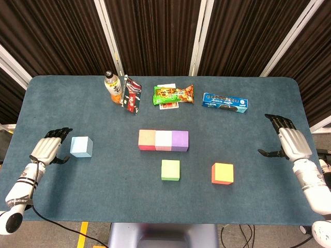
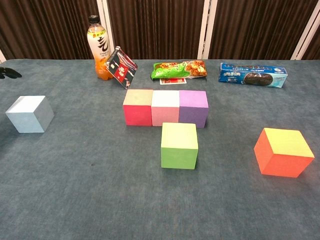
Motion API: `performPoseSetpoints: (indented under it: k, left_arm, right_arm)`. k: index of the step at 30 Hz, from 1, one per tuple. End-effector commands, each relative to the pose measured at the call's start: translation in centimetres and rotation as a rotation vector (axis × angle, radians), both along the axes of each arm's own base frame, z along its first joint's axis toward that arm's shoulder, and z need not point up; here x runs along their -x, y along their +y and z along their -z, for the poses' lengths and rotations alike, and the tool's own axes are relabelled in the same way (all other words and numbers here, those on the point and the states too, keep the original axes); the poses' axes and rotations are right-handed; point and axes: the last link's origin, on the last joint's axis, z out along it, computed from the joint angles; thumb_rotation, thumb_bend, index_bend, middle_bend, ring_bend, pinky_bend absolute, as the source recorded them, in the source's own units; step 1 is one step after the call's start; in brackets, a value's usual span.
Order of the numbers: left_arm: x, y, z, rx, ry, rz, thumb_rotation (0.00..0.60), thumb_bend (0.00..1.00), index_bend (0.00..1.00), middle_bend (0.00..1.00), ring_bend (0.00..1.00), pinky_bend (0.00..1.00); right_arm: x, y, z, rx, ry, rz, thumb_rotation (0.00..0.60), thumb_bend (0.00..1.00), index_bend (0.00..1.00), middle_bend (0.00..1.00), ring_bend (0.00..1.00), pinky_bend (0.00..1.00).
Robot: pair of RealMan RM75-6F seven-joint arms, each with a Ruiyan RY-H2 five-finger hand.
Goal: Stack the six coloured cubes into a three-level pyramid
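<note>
The left hand (image 1: 47, 148) hovers near the left edge of the tabletop (image 1: 103, 196), fingers loosely apart and holding nothing. Just beside it, toward the table's middle, sits the pale blue foam cube (image 1: 81, 146); hand and cube are close but not touching. In the chest view only a dark fingertip shows at the left border, behind the cube.

The right hand (image 1: 290, 143) hangs near the right edge, likewise empty with its fingers spread. The orange cube with a yellow top (image 1: 222, 173) lies inward of it and a little nearer the front edge, well apart from it.

At the table's centre, a row of three cubes stands flush, side to side: red-pink (image 1: 147, 140), pale pink (image 1: 163, 140) and purple (image 1: 180, 140). The row's long axis runs parallel to the front edge, and it reads as the finished base level. The green cube (image 1: 170, 170) rests alone just in front of the row.

The second level looks to be next. The blue cube is far nearer the left hand than any other loose cube, so that hand seems best placed to take it; the carry would go rightward to the top of the row.
</note>
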Motion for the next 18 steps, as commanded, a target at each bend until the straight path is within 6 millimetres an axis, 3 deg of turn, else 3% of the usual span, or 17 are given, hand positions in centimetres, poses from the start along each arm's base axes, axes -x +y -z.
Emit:
performPoseSetpoints:
  k: [1,18]
  left_arm:
    - [0.8,0.7,0.9,0.017,0.023,-0.024,0.600,0.33,0.00,0.00,0.00,0.06]
    - [0.9,3.5,3.2,0.076,-0.108,-0.114,0.600,0.33,0.01,0.00,0.00,0.07]
  right_arm:
    - [-0.2,0.1,0.2,-0.002,-0.001,-0.003,0.600,0.28,0.08,0.17,0.03,0.10]
    - [-0.7,-0.1,1.0,-0.015,0.008,0.008,0.600,0.28,0.08,0.17,0.03,0.10]
